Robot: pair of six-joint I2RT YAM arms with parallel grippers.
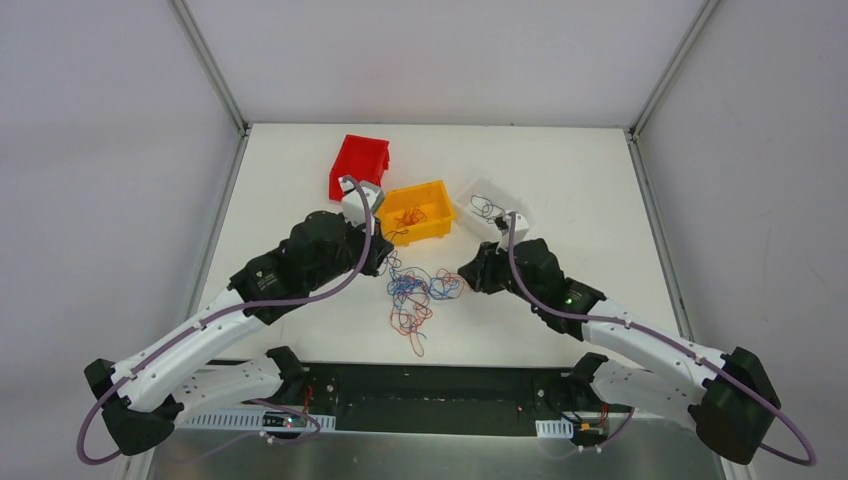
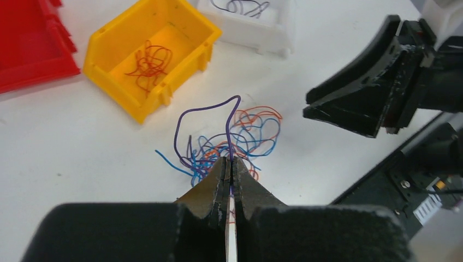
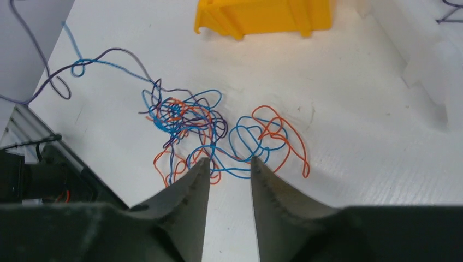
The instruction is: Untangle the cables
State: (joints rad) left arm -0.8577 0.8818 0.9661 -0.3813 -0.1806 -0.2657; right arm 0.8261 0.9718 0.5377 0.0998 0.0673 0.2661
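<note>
The cables (image 1: 415,295) lie as a knotted heap of thin blue, orange and dark purple wires on the white table between my two grippers. My left gripper (image 1: 385,256) sits at the heap's upper left. In the left wrist view it (image 2: 230,159) is shut on a dark purple wire (image 2: 180,123) that arcs up from the jaws and back down into the heap (image 2: 240,139). My right gripper (image 1: 468,272) is open and empty at the heap's right edge. In the right wrist view its tips (image 3: 229,161) straddle blue loops of the heap (image 3: 191,123), well above the table.
A red bin (image 1: 360,160), a yellow bin (image 1: 440,190) holding orange wires (image 2: 147,63), and a white bin (image 1: 478,188) holding dark wires stand just behind the heap. The black base rail (image 1: 430,390) runs along the near edge.
</note>
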